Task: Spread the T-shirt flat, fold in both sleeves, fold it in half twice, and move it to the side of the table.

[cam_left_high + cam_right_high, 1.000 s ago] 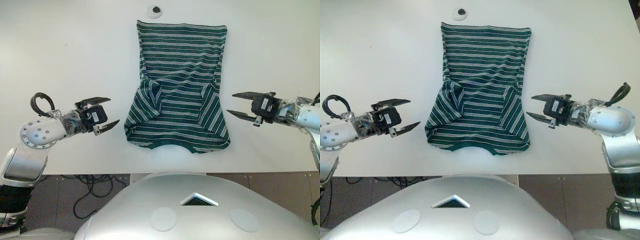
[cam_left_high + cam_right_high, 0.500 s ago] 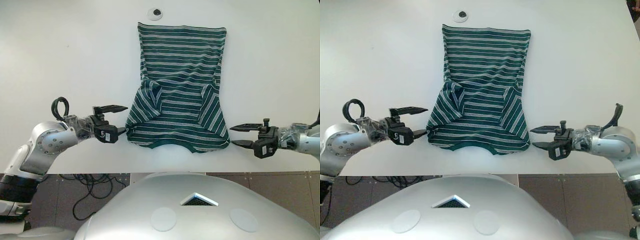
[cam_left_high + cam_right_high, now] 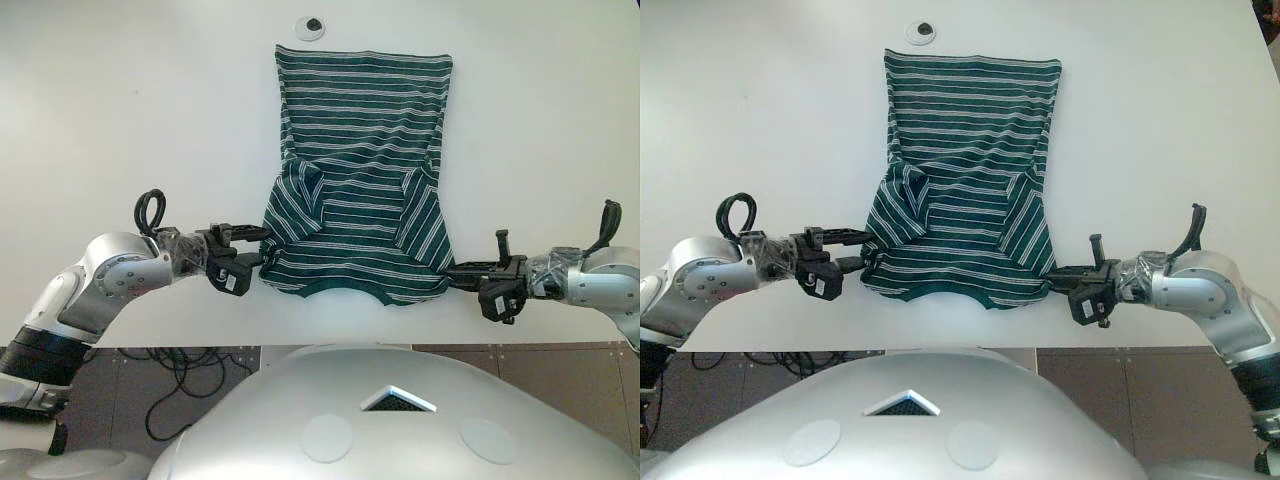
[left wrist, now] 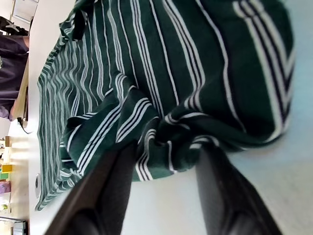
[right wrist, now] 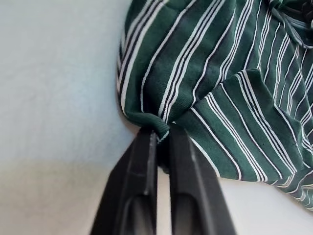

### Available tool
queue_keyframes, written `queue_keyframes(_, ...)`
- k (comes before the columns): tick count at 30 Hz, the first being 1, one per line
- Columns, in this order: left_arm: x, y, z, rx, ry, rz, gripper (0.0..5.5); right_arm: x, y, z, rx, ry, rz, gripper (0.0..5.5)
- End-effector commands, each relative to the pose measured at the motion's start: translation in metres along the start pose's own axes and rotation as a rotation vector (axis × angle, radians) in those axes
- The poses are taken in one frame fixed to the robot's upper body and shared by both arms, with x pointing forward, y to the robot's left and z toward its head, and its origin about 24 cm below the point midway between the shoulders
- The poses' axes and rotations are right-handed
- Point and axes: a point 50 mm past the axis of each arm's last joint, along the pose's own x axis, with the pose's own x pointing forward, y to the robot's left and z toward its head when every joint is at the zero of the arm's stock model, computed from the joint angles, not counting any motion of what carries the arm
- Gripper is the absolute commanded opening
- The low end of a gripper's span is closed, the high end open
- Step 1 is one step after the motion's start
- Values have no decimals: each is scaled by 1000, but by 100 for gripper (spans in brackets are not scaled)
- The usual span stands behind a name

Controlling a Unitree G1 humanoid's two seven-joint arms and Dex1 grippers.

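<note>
A green T-shirt with white stripes lies on the white table. Both sleeves are folded in, and the collar end is nearest me. My left gripper is at the near left corner, open, with the bunched corner between its spread fingers. My right gripper is at the near right corner, and its fingers are shut on a pinch of fabric. The far hem lies flat and straight.
A small round white disc with a dark centre sits just beyond the shirt's far hem. Bare table stretches to either side of the shirt. The table's near edge runs just below both grippers.
Both grippers came down and inward from the sides to the shirt's near corners. The right one went from open to shut on its corner. The left corner bunched slightly inward.
</note>
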Motion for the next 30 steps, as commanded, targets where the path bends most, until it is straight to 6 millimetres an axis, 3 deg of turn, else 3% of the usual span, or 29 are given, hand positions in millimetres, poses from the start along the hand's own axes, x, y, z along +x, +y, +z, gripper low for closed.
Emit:
queue_keyframes(1, -1, -32, -10, -115, 85, -247, 128, 1, 3, 14, 177, -19, 90, 0)
queue_keyframes(10, -23, -35, 2, -333, 89, -422, 2, -11, -7, 36, 369, -41, 186, 0)
queue_keyframes(15, -36, -23, 21, -609, 1, -440, 2, -16, -9, 45, 586, -102, 206, 0)
queue_keyframes(17, -39, -10, 19, -703, -25, -366, 2, -20, -25, 42, 691, -150, 107, 0)
queue_keyframes(20, -47, 21, 9, -862, -87, -194, 2, -36, -68, 26, 791, -260, -109, 0)
queue_keyframes(23, -53, 48, -2, -1023, -168, -72, 2, -38, -87, 6, 882, -358, -246, 0)
queue_keyframes(26, -46, 71, -21, -1157, -184, 51, 2, -23, -106, -17, 990, -430, -368, 0)
queue_keyframes(30, -18, 103, -55, -1308, -121, 314, 2, 2, -143, -45, 1079, -432, -522, 0)
